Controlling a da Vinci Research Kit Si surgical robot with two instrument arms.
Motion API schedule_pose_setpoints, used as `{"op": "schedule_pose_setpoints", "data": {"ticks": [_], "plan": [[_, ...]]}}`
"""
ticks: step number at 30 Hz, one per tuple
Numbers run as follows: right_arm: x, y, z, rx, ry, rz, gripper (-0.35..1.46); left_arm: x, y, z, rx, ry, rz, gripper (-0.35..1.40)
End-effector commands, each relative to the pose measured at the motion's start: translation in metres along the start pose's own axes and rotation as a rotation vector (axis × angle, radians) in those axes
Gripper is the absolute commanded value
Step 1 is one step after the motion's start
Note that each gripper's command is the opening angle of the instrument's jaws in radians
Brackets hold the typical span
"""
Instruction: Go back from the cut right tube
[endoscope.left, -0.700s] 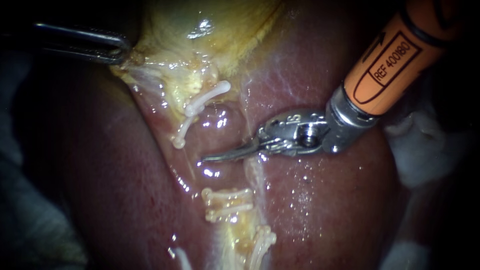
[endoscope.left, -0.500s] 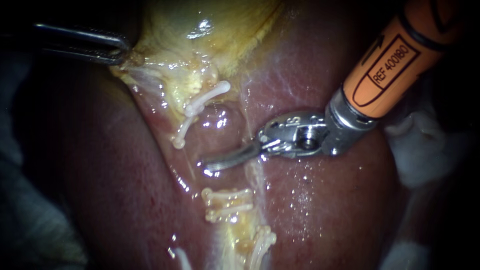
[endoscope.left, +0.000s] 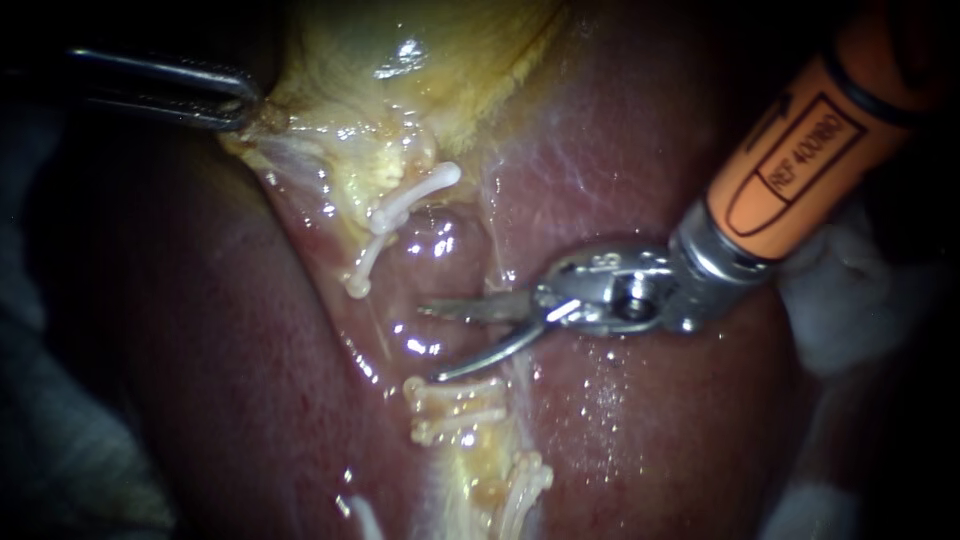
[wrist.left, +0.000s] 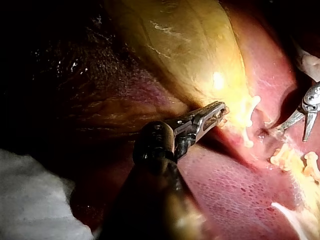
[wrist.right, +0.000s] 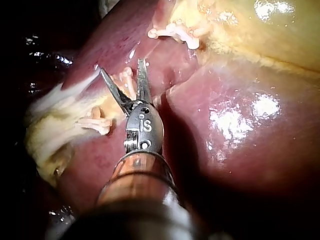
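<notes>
- Right instrument (endoscope.left: 428, 343): jaws parted, holding nothing.
- Clipped tube stump (endoscope.left: 455, 405) lies just beside its lower jaw's tip; another clip (endoscope.left: 400, 212) lies beyond the upper jaw.
- Left instrument (endoscope.left: 240, 100) clamps the gallbladder (endoscope.left: 400, 60) edge.

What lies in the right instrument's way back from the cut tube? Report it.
Nothing visible. The right instrument has open jaws holding nothing, between the upper clip and the lower clips; only bare liver lies under its shaft. The left instrument grips the gallbladder, well away.
</notes>
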Motion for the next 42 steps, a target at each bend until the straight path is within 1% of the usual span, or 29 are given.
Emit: {"op": "schedule_pose_setpoints", "data": {"ticks": [1, 3, 6, 7, 9, 10, 12, 14, 15, 16, 20, 21, 24, 25, 29, 31, 33, 37, 40, 42], "plan": [[0.0, -0.0002, -0.0005, -0.024, -0.015, -0.027, 1.38, 0.0, 0.0, 0.0, 0.0, 0.0, 0.0, -0.35], [0.0, -0.0006, -0.0019, -0.075, -0.063, -0.067, 1.43, 0.0, -0.0001, 0.0, 0.0, 0.0, 0.0, -0.35], [0.0002, -0.0009, -0.0039, -0.112, -0.181, -0.142, 1.43, 0.0, -0.0001, 0.0, 0.0, 0.0, 0.0, -0.35], [0.0003, -0.0009, -0.0047, -0.121, -0.237, -0.164, 1.43, 0.0, -0.0001, 0.0, 0.0, 0.0, 0.0, -0.35], [0.0007, -0.001, -0.0058, -0.136, -0.315, -0.194, 1.43, -0.0001, -0.0001, 0.0001, 0.0, 0.0, 0.001, -0.35], [0.001, -0.0009, -0.0064, -0.144, -0.365, -0.204, 1.42, -0.0001, -0.0001, 0.0001, 0.0, 0.001, 0.001, -0.35], [0.0016, -0.0009, -0.0073, -0.151, -0.426, -0.225, 1.42, -0.0001, -0.0001, 0.0002, 0.001, 0.001, 0.001, -0.35], [0.0024, -0.0008, -0.008, -0.162, -0.474, -0.226, 1.42, -0.0002, -0.0002, 0.0003, 0.001, 0.001, 0.001, -0.35], [0.0027, -0.0008, -0.0082, -0.165, -0.49, -0.225, 1.42, -0.0002, -0.0002, 0.0004, 0.001, 0.001, 0.002, -0.35], [0.003, -0.0007, -0.0084, -0.168, -0.5, -0.224, 1.42, -0.0002, -0.0003, 0.0005, 0.002, 0.002, 0.002, -0.35], [0.0037, -0.0006, -0.0089, -0.176, -0.503, -0.226, 1.42, -0.0005, -0.0007, 0.0014, 0.006, 0.004, 0.004, -0.35], [0.0037, -0.0006, -0.009, -0.176, -0.503, -0.226, 1.42, -0.0007, -0.0009, 0.002, 0.012, 0.008, 0.006, -0.35], [0.0036, -0.0006, -0.009, -0.172, -0.503, -0.226, 1.43, -0.0014, -0.0011, 0.0036, 0.003, 0.003, 0.009, -0.35], [0.0036, -0.0006, -0.009, -0.172, -0.503, -0.226, 1.43, -0.0016, -0.0012, 0.0044, -0.002, 0.004, 0.016, -0.35], [0.0036, -0.0006, -0.0091, -0.175, -0.503, -0.226, 1.43, -0.0022, -0.0015, 0.0069, -0.008, -0.013, 0.022, -0.35], [0.0036, -0.0006, -0.0091, -0.175, -0.503, -0.226, 1.43, -0.0023, -0.0016, 0.0079, -0.012, -0.015, 0.023, -0.35], [0.0036, -0.0006, -0.0091, -0.175, -0.503, -0.226, 1.43, -0.0024, -0.0017, 0.0083, -0.012, -0.019, 0.024, -0.35], [0.0036, -0.0007, -0.0092, -0.175, -0.503, -0.226, 1.43, -0.0025, -0.0018, 0.0082, -0.011, -0.022, 0.026, -0.35], [0.0036, -0.0007, -0.0091, -0.176, -0.504, -0.226, 1.43, -0.0025, -0.0019, 0.0081, -0.012, -0.022, 0.026, -0.35], [0.0036, -0.0006, -0.0088, -0.177, -0.504, -0.226, 1.43, -0.0024, -0.0019, 0.0075, -0.016, -0.024, 0.026, -0.35]]}}
